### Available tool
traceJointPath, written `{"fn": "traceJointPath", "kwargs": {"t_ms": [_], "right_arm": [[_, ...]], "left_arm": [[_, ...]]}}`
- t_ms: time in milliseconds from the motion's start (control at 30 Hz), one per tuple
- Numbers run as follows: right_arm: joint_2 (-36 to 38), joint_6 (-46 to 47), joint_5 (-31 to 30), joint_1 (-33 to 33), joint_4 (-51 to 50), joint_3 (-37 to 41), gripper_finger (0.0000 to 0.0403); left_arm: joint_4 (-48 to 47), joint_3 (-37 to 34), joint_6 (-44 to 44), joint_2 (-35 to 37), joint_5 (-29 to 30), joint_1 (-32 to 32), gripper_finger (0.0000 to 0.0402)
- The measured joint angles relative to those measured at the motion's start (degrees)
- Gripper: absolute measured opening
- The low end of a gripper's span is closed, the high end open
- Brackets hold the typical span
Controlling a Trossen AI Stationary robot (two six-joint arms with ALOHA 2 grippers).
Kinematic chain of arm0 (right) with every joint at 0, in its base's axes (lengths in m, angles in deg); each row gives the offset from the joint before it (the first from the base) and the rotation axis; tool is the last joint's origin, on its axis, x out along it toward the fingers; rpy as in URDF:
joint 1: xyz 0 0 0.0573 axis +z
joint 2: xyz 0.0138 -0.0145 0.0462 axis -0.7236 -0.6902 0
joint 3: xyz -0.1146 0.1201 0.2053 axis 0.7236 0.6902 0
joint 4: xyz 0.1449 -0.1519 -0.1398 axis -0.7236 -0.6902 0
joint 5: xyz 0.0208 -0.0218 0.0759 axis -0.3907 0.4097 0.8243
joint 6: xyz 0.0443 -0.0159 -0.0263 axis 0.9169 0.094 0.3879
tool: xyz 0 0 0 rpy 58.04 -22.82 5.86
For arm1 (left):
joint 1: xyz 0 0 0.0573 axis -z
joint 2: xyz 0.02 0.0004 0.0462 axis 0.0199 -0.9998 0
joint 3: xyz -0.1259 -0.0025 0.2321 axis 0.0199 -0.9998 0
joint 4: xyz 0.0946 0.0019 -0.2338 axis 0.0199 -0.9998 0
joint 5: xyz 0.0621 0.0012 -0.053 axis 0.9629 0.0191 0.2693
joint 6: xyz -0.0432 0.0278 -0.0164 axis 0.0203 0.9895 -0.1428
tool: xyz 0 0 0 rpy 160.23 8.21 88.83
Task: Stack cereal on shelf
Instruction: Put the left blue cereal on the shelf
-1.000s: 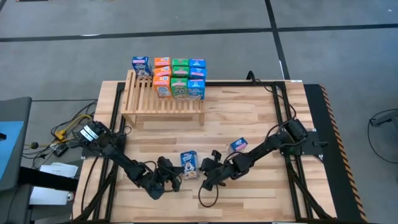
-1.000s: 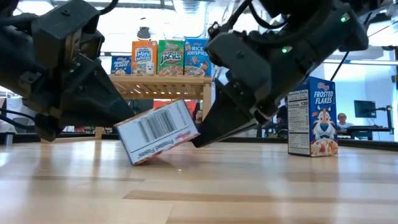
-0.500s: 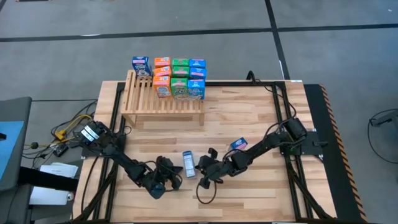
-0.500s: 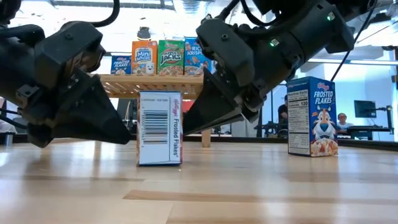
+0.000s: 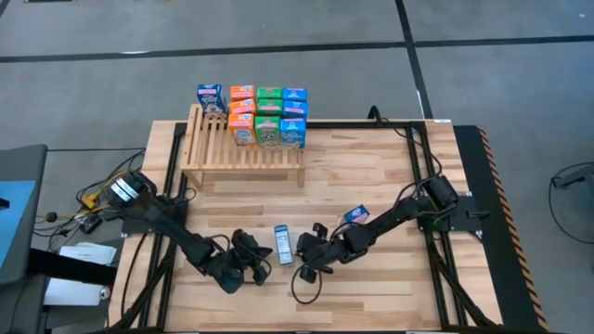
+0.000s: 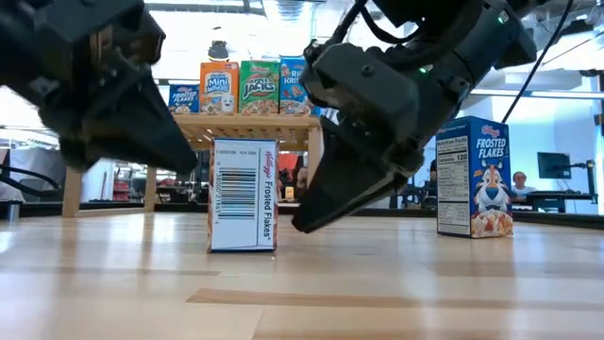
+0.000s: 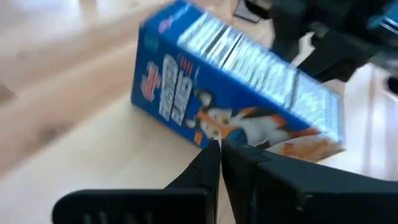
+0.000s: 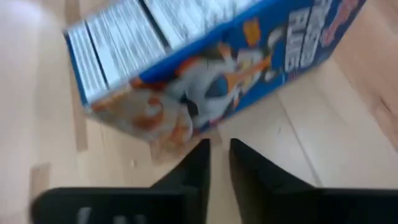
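Note:
A blue Frosted Flakes cereal box (image 5: 283, 244) (image 6: 243, 194) lies on its long narrow side on the plank table, between my two grippers. My left gripper (image 5: 264, 259) (image 7: 217, 148) is shut, raised just left of the box and clear of it. My right gripper (image 5: 303, 251) (image 8: 217, 146) points down at the table just right of the box, with a narrow gap between its fingers and nothing in it. A second blue cereal box (image 5: 355, 215) (image 6: 475, 178) stands farther right. Several cereal boxes (image 5: 267, 116) (image 6: 247, 87) stand on the slatted shelf (image 5: 243, 153).
Black frame rails (image 5: 415, 158) run along the table's left and right sides, and cables (image 5: 97, 195) lie off its left edge. Bare planks (image 5: 306, 190) lie between the shelf and the loose boxes. A person (image 6: 519, 184) sits in the room beyond.
The blue box was propped at a tilt between both grippers. It has been tipped onto its long narrow side and now lies on its own. My left gripper has risen and drawn away from the box. My right gripper has tipped downward and come off the box's right side.

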Motion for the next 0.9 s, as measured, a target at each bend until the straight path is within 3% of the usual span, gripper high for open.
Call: {"fn": "traceJointPath", "kwargs": {"t_ms": [200,467,667,900], "right_arm": [[0.1,-0.3,6.3,0.0,-9.3,-3.7,0.0173],[5.9,1.9,8.8,0.1,-29.4,-11.4,0.0299],[8.4,11.4,7.1,0.0,-33.9,-17.2,0.0319],[-1.4,20.4,3.3,-1.7,-35.2,-27.8,0.032]], "left_arm": [[-8.7,0.0,7.8,8.8,-2.0,-1.0,0.0069],[-14.6,0.0,15.1,16.5,-14.1,-3.9,0.019],[-23.5,0.0,18.6,23.3,-16.2,-4.6,0.0244],[-36.4,0.0,23.1,31.3,-16.0,-4.7,0.0271]]}}
